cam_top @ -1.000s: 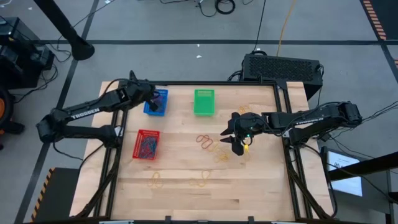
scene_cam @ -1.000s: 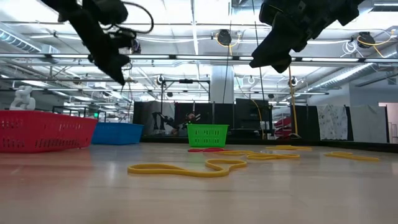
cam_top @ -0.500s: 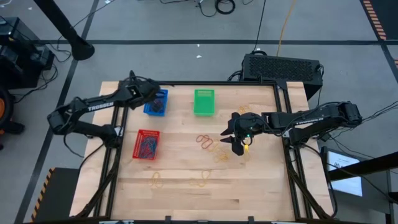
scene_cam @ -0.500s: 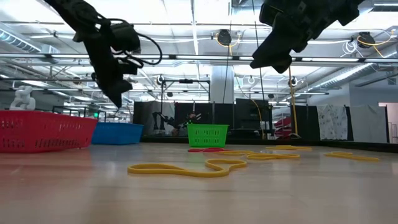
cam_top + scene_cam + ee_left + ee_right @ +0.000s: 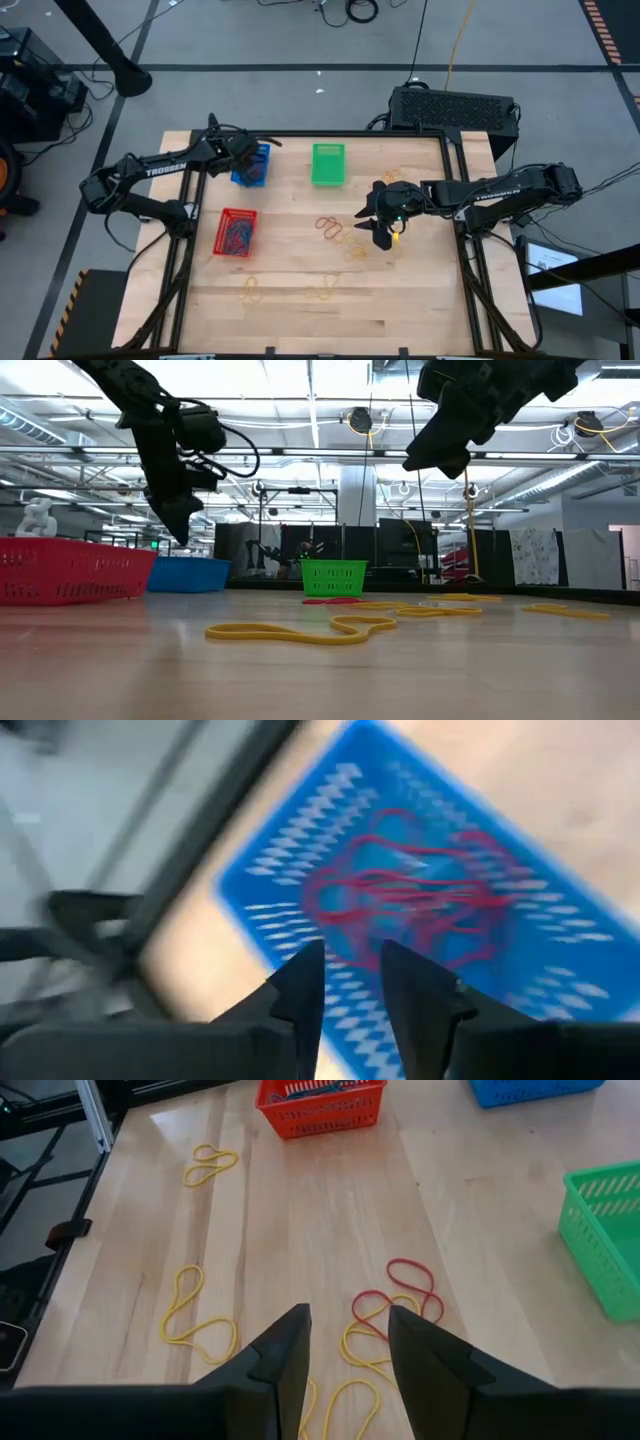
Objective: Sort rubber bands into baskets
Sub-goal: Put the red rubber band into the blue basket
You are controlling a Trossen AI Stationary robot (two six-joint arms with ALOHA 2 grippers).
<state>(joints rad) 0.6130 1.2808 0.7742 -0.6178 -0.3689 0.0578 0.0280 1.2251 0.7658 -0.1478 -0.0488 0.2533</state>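
We see two black arms. The left arm point(image 5: 160, 172) and the right arm point(image 5: 500, 192) each have white letters along the side. Thin black cables point(image 5: 232, 442) loop by the left arm. Its dark fingers point(image 5: 300, 995) are pointy.

- The left gripper point(image 5: 352, 982) hangs over the blue basket point(image 5: 300, 870), its two dark fingers point(image 5: 300, 990) a narrow gap apart with nothing between them.
- Red bands point(image 5: 410, 895) lie tangled on the basket's mesh floor, just ahead of the fingertips.
- The basket sits on the wooden table point(image 5: 590, 790), its far wall beside the table's dark frame point(image 5: 190, 840).
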